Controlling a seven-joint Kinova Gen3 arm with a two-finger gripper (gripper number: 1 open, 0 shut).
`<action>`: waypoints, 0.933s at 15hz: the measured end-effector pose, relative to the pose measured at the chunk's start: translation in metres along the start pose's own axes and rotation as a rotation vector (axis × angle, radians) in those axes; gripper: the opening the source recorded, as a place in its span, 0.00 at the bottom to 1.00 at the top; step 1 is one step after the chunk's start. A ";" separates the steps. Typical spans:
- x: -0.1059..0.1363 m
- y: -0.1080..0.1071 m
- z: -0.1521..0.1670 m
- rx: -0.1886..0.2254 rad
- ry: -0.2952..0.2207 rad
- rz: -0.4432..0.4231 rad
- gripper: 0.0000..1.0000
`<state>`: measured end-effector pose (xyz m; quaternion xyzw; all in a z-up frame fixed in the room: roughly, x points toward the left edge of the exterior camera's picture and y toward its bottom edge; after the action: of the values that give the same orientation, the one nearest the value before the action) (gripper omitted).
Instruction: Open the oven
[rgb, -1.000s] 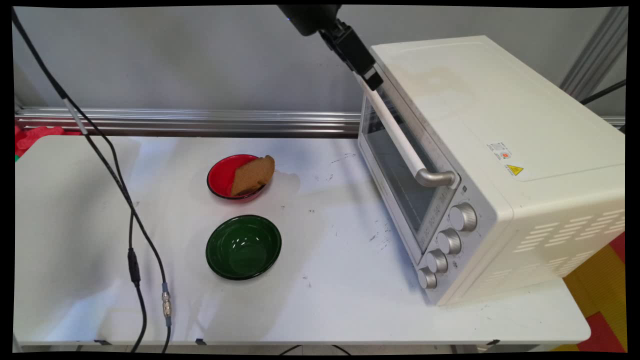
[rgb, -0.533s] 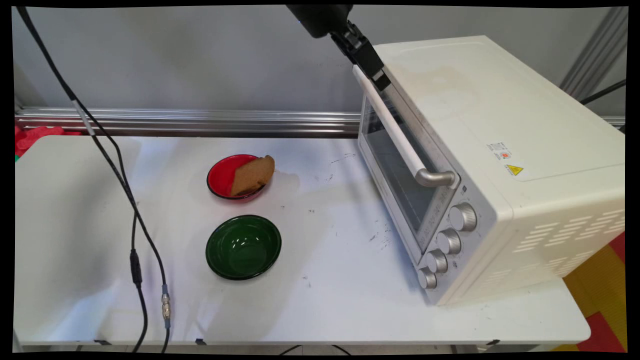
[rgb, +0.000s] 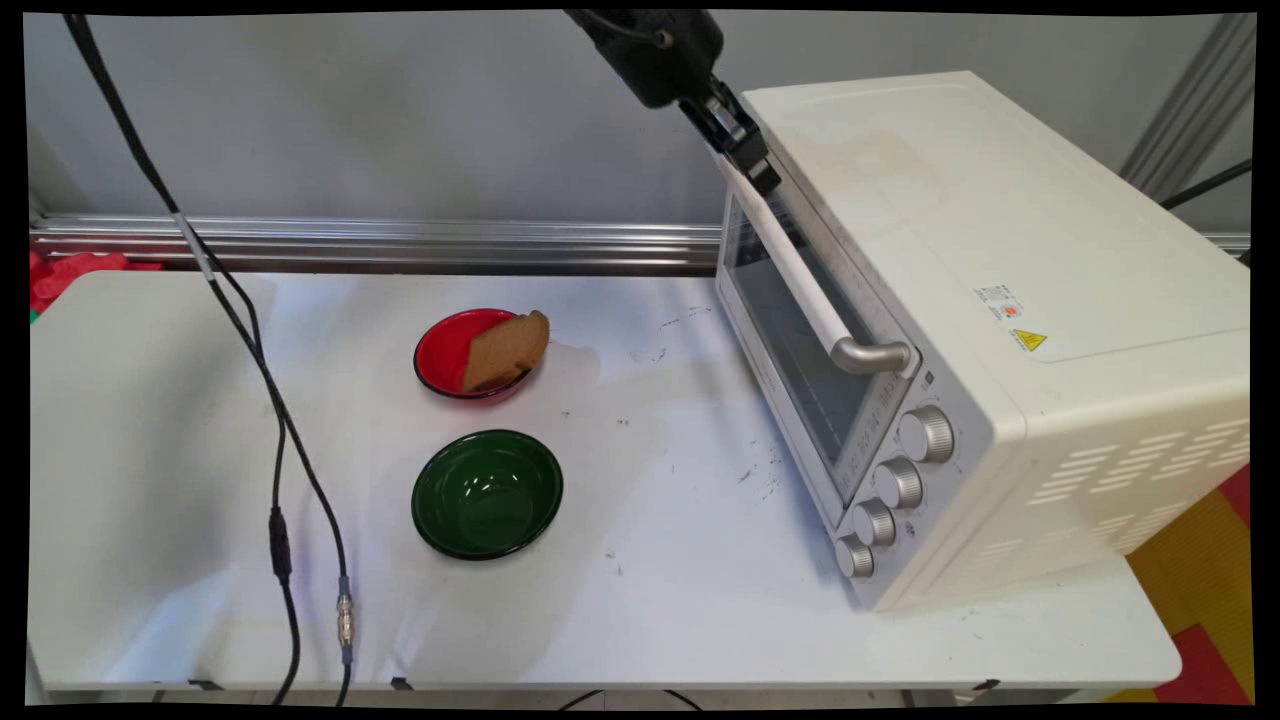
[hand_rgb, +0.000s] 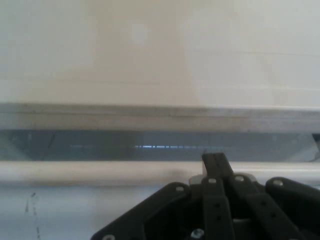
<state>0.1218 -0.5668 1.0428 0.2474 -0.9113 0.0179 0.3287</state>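
My gripper (rgb: 758, 172) is high at the far end of the white oven's (rgb: 1000, 250) door handle (rgb: 812, 295). In the hand view its fingers (hand_rgb: 216, 161) stand shut together, holding nothing, with their tips against the pale handle bar (hand_rgb: 75, 172), which runs straight across. Beyond the bar lie the glass door (hand_rgb: 100, 145) and the oven's cream top. The door (rgb: 790, 360) looks shut against the oven body.
A red bowl (rgb: 440, 355) holding a brown bread slice (rgb: 507, 350) sits mid-table, and a dark green bowl (rgb: 487, 493) stands nearer the front. Black cables (rgb: 280, 450) hang at the left. Several knobs (rgb: 925, 433) line the oven's near side.
The gripper has shifted slightly right and down along the far end of the handle. The hanging cables have swung to the right. Bowls and oven have not moved.
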 end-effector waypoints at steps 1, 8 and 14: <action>0.000 -0.001 0.006 -0.004 0.003 -0.003 0.00; -0.003 -0.006 0.033 0.000 0.024 -0.009 0.00; -0.009 -0.011 0.050 0.009 0.024 0.004 0.00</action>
<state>0.1037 -0.5818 0.9968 0.2470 -0.9077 0.0255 0.3383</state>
